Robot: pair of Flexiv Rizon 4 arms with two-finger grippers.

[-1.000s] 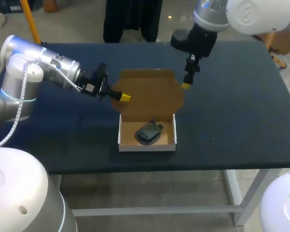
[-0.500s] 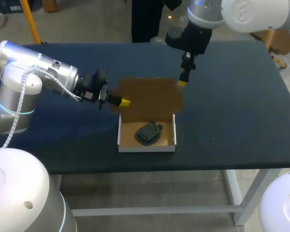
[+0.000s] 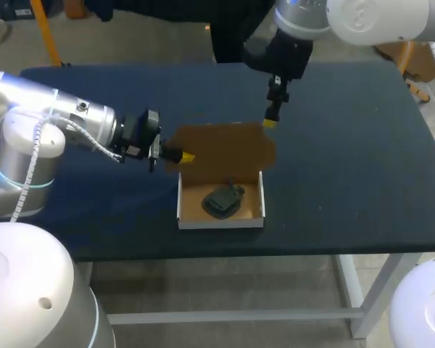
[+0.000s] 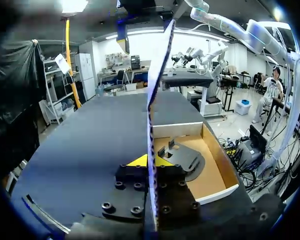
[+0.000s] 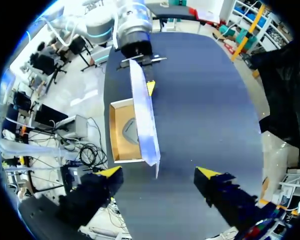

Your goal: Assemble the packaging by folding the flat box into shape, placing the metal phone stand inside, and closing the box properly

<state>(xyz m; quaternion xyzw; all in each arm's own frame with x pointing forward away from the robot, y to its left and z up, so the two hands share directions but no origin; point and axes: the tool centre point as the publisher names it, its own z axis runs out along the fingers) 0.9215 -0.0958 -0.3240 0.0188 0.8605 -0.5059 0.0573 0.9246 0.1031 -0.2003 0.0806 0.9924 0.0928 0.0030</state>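
The box (image 3: pixel 221 222) is folded into a tray on the dark table (image 3: pixel 348 181) with the metal phone stand (image 3: pixel 222 201) lying inside, so only closing seems left; its lid (image 3: pixel 225 148) stands up along the far wall. The left gripper (image 4: pixel 150 161) pinches the lid's left edge; the right gripper (image 5: pixel 157 172), fingers spread wide, hovers at its far right corner without gripping it.

two silver-white arms, black wrists, yellow fingertips
rounded silver-grey shells are seen on the left arm (image 3: pixel 51 119) and right arm (image 3: pixel 377 18); a white coiled cable (image 3: pixel 30 156) is run along the left one, and dark screws (image 4: pixel 106 205) are set in the black mount (image 4: pixel 132 187) behind the left gripper (image 4: pixel 149 161).
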